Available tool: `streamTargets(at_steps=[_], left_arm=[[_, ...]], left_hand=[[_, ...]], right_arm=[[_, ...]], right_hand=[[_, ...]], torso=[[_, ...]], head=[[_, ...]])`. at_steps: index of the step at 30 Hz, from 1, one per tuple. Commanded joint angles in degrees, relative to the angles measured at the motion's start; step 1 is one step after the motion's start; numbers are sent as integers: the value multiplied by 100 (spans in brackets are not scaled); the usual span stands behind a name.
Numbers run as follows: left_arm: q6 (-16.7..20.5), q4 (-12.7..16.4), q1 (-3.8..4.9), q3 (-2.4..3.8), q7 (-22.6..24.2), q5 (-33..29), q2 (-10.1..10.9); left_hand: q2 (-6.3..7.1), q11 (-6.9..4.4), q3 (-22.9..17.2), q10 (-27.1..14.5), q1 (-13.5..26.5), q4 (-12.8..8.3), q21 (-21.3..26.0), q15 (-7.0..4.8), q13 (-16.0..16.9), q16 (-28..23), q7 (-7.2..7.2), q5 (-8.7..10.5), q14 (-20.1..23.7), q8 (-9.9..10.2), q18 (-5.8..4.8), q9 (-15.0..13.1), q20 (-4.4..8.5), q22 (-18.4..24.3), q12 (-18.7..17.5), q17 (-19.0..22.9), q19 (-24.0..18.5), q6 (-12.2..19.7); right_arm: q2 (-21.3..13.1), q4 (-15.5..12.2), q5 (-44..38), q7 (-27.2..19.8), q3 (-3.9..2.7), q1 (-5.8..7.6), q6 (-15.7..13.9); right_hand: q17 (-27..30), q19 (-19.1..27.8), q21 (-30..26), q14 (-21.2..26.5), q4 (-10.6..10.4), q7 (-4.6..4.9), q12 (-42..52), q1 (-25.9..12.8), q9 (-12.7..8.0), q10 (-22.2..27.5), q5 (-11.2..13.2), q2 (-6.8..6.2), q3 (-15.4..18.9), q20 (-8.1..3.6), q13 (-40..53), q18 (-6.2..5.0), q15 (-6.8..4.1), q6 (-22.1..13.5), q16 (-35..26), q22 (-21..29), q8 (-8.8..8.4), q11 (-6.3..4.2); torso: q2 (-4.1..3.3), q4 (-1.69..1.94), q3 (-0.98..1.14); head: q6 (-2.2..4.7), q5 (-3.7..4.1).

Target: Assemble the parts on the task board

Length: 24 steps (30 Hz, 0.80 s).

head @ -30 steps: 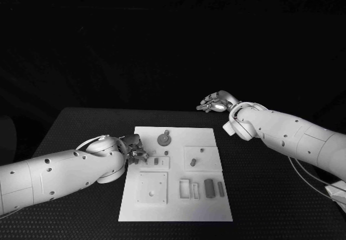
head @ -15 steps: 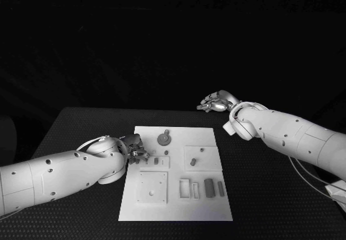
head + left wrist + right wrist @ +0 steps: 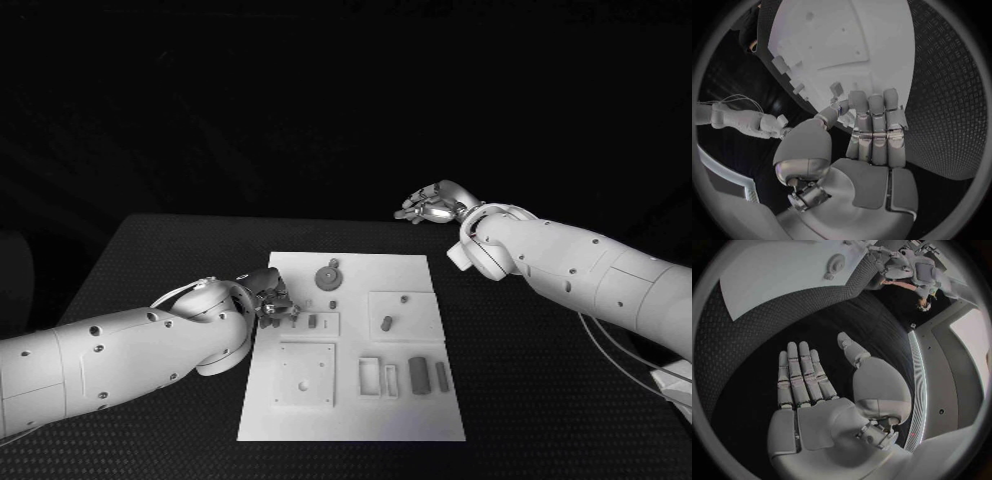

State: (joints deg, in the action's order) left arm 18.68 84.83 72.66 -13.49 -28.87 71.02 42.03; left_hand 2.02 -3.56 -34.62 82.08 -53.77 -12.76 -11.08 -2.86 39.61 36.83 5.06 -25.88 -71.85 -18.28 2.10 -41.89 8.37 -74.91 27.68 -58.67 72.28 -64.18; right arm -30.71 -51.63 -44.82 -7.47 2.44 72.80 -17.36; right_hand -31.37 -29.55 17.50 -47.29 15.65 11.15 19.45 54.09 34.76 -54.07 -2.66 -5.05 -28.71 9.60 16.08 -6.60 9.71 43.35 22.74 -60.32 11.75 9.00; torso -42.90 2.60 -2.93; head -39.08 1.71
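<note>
The white task board [image 3: 353,400] lies in the middle of the black table. On it are a round part [image 3: 330,275], small oblong parts [image 3: 387,323] and two dark bars [image 3: 418,375]. My left hand [image 3: 271,300] is at the board's left edge, beside small dark parts [image 3: 299,321]. In the left wrist view its fingers [image 3: 873,125] are bent toward the thumb, tips at the board [image 3: 854,40] near a small part [image 3: 837,89], with nothing in the palm. My right hand [image 3: 433,206] hovers past the board's far right corner. Its fingers [image 3: 799,375] are spread flat and hold nothing.
A square plate [image 3: 306,372] with holes sits on the near left of the board, with upright white slots [image 3: 369,375] beside it. Black textured table [image 3: 548,380] surrounds the board on all sides. The right wrist view shows the board [image 3: 773,270] and round part [image 3: 836,262].
My left forearm has shifted only slightly, with the hand staying at the left edge. The right arm has not moved.
</note>
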Motion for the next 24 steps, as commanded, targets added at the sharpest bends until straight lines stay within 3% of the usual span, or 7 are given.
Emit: streamTargets(at_steps=[1,7,16,24], left_arm=[[236,47,-25,-2,132,95,3],[262,51,-54,-4,135,96,10],[218,19,-75,-6,104,60,9],[218,-39,-152,-7,102,37,-17]], left_hand=[[-12,-56,-66,-39,-58,-35,-32,0,4,32,-324,1,-28,-35,89,-7,15,-146,28,7,-14,-357],[-10,-56,-69,-38,-59,-32,-35,0,4,33,-325,1,-29,-34,89,-7,15,-146,29,10,-13,-358],[-7,-57,-71,-37,-59,-27,-39,-1,4,35,-325,0,-31,-34,89,-7,16,-146,30,13,-13,-360],[-10,-56,-73,-38,-50,-10,-45,0,4,37,-324,0,-31,-31,87,-8,15,-145,31,19,-16,-361]], right_arm=[[0,-6,7,-54,-2,-3,83],[-3,-2,8,-52,-2,-7,85],[-3,-6,11,-50,-2,-9,96],[-9,-11,12,-50,-2,-13,101]], right_hand=[[-9,28,-22,32,-3,155,-33,-65,-7,-32,-5,-4,20,1,-8,86,6,-44,-33,-9,33,-5],[-10,30,-24,35,-5,156,-33,-67,-8,-33,-5,-2,19,2,-12,87,8,-44,-35,-11,34,-4],[-12,34,-27,38,-5,156,-34,-67,-9,-34,-5,-1,19,2,-18,88,10,-45,-37,-14,34,-4],[-13,37,-29,40,-7,156,-34,-70,-10,-35,-5,1,19,3,-23,89,11,-45,-39,-17,35,-3]], torso=[[2,3,2],[-1,-4,-8],[-2,-2,-5],[-2,-5,-8]], head=[[2,-16],[-4,-17],[-20,-28],[-39,-33]])
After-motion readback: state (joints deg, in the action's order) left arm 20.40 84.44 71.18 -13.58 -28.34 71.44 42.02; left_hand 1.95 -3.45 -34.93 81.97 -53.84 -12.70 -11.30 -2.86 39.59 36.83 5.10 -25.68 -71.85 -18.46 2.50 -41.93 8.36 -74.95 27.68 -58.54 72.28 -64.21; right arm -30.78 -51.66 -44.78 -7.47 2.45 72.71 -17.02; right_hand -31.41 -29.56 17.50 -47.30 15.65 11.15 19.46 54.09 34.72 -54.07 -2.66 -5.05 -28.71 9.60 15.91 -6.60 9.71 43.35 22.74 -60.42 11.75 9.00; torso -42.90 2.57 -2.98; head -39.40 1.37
